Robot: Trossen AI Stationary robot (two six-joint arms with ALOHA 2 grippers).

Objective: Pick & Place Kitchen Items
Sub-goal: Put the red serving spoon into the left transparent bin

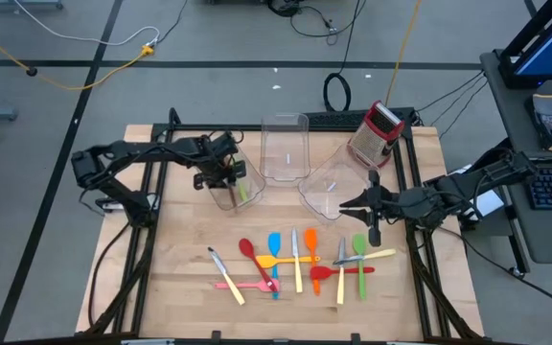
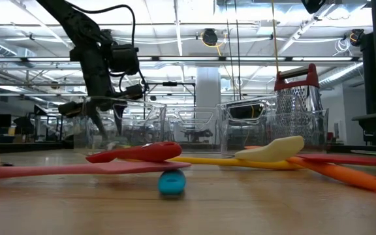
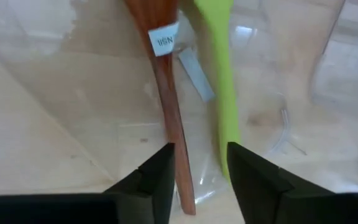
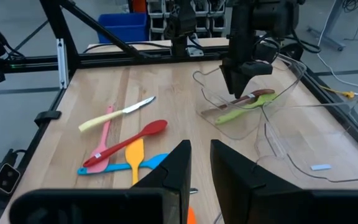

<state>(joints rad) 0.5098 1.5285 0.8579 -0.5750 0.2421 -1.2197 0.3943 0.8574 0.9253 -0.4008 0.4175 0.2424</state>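
Observation:
My left gripper (image 1: 230, 182) (image 3: 201, 155) points down into the left clear bin (image 1: 247, 192) and is open. Below its fingers a brown spoon (image 3: 166, 93) and a green utensil (image 3: 222, 93) lie side by side on the bin's floor. The spoon's handle end lies between the fingers. In the right wrist view both lie in the bin (image 4: 244, 109). Several kitchen items lie flat near the table's front: a red spoon (image 1: 254, 259), blue spatula (image 1: 274, 245) and green spatula (image 1: 359, 259). My right gripper (image 1: 348, 204) (image 4: 201, 155) hovers over the table's right side, slightly open and empty.
A second clear bin (image 1: 284, 149) stands at the back middle. A third (image 1: 329, 187) lies tilted right of it, under my right gripper. A red-and-silver box grater (image 1: 377, 134) stands at the back right. Bare wood shows at the front left (image 1: 175, 278).

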